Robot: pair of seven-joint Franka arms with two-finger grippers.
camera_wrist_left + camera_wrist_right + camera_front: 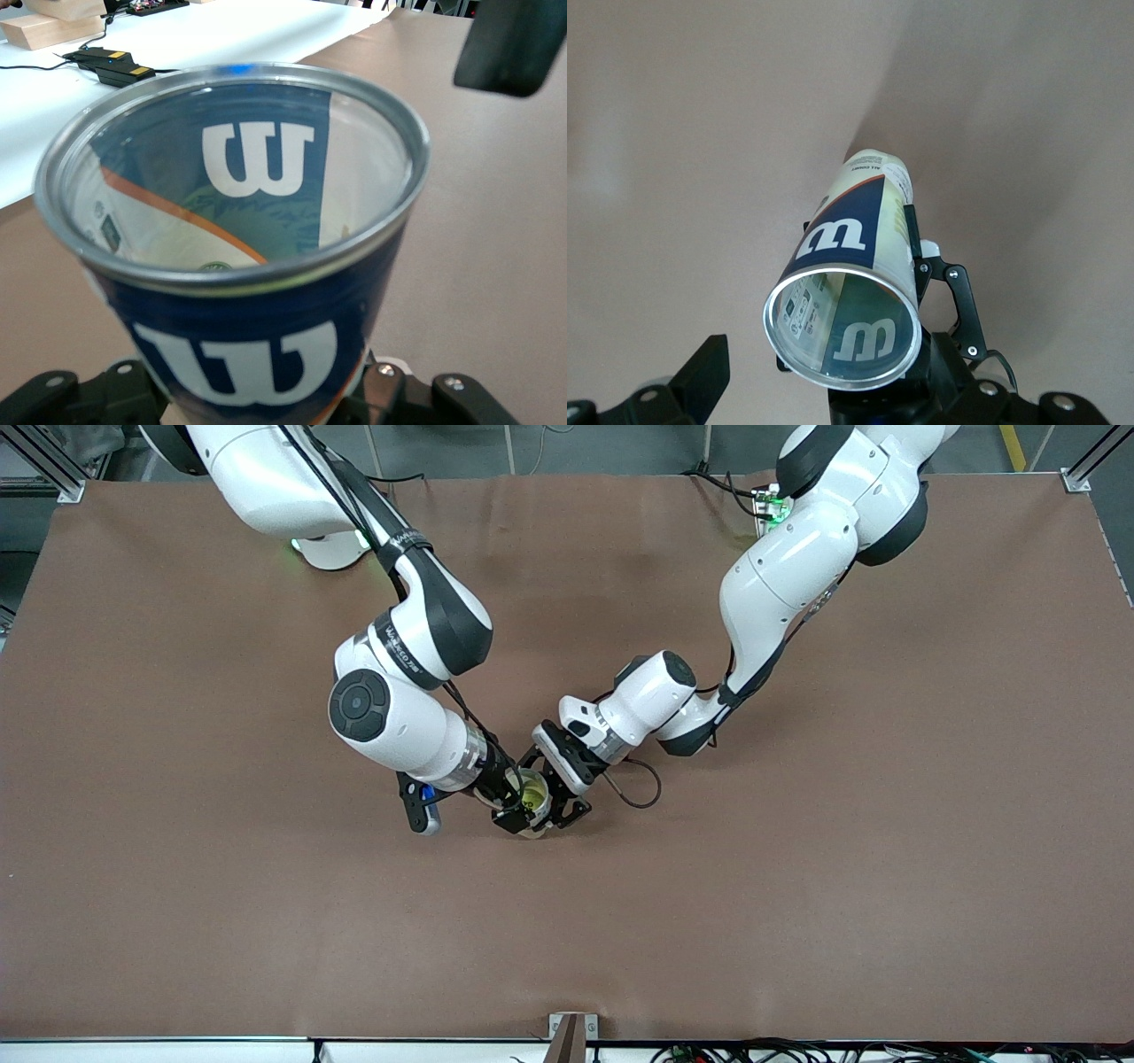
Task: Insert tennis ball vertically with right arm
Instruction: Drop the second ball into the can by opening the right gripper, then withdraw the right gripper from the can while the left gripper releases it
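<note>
A blue and white tennis ball can (534, 802) stands upright near the table's middle with its mouth open upward. My left gripper (567, 802) is shut on the can's side (239, 363). My right gripper (514, 795) hangs just over the can's rim (837, 328), and its fingers (702, 370) are spread wide with nothing between them. A yellow-green patch, the tennis ball (532, 790), shows inside the can's mouth. In the left wrist view it is only a greenish blur (235, 217) deep in the can.
The brown table (797, 868) spreads around both arms. A black cable (640, 784) loops beside the left wrist. A metal bracket (571, 1032) sits at the table's edge nearest the front camera.
</note>
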